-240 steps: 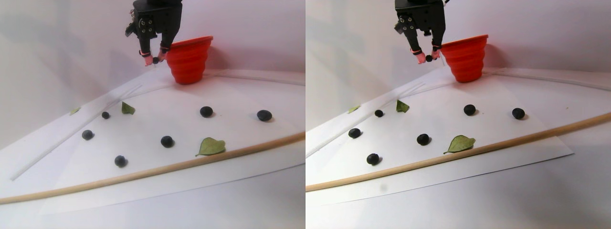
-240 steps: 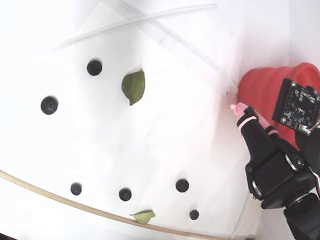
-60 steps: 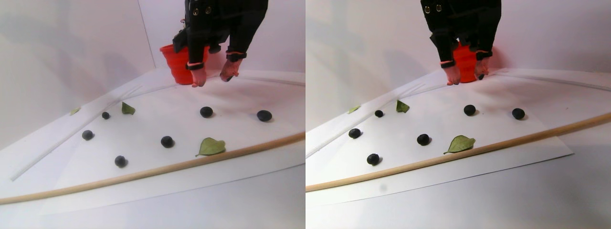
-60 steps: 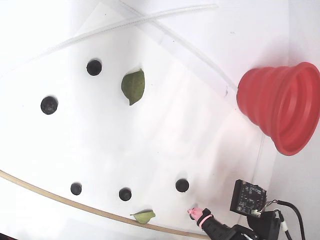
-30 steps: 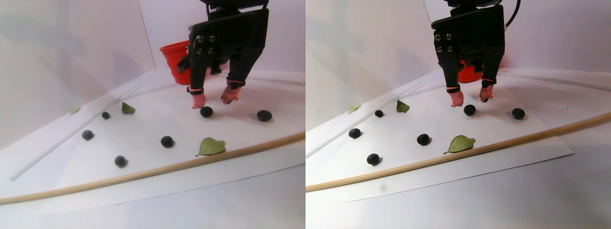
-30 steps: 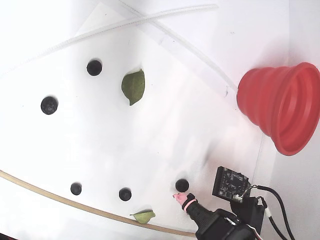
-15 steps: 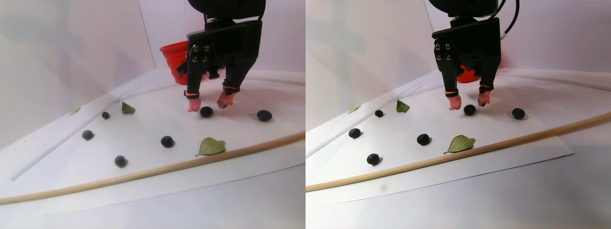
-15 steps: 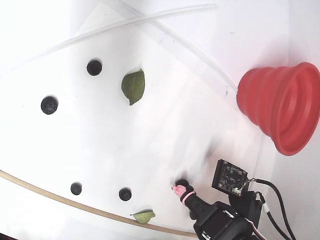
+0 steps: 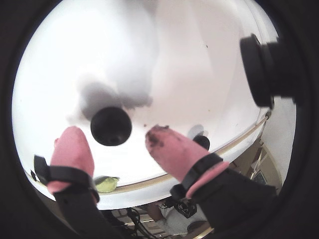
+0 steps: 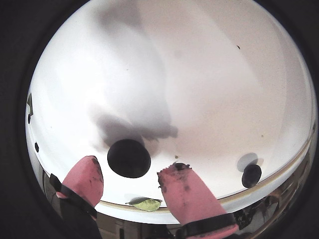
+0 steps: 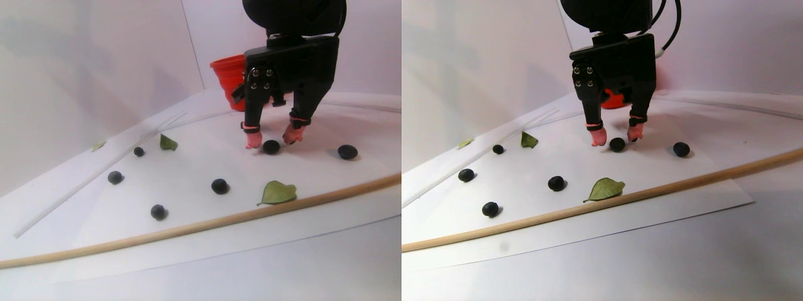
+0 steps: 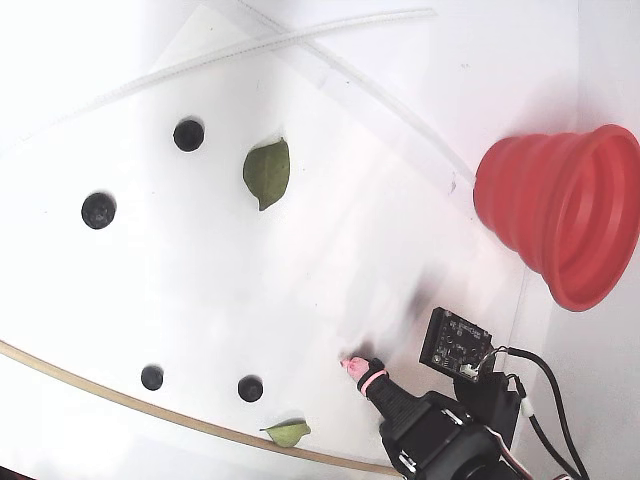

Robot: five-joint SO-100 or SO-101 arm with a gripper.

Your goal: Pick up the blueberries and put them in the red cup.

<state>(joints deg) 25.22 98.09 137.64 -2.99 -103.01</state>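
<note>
My gripper point(image 9: 114, 137) is open, its pink fingertips low over the white sheet. One blueberry point(image 9: 110, 126) lies on the sheet between and just beyond the tips, touching neither; it also shows in the other wrist view point(image 10: 128, 158) and the stereo pair view point(image 11: 271, 147). Another blueberry point(image 11: 347, 151) lies to the right of it, and several more point(image 11: 219, 185) are scattered to the left. The red cup point(image 12: 560, 210) stands upright at the sheet's far side, behind the arm in the stereo pair view point(image 11: 229, 75). In the fixed view only one pink fingertip point(image 12: 353, 366) shows.
Two green leaves point(image 11: 276, 192) point(image 11: 167, 143) lie on the sheet. A thin wooden strip point(image 11: 188, 226) borders the sheet's near edge and a clear strip point(image 12: 300, 40) the far side. A black camera housing point(image 9: 256, 69) juts in at the right of a wrist view.
</note>
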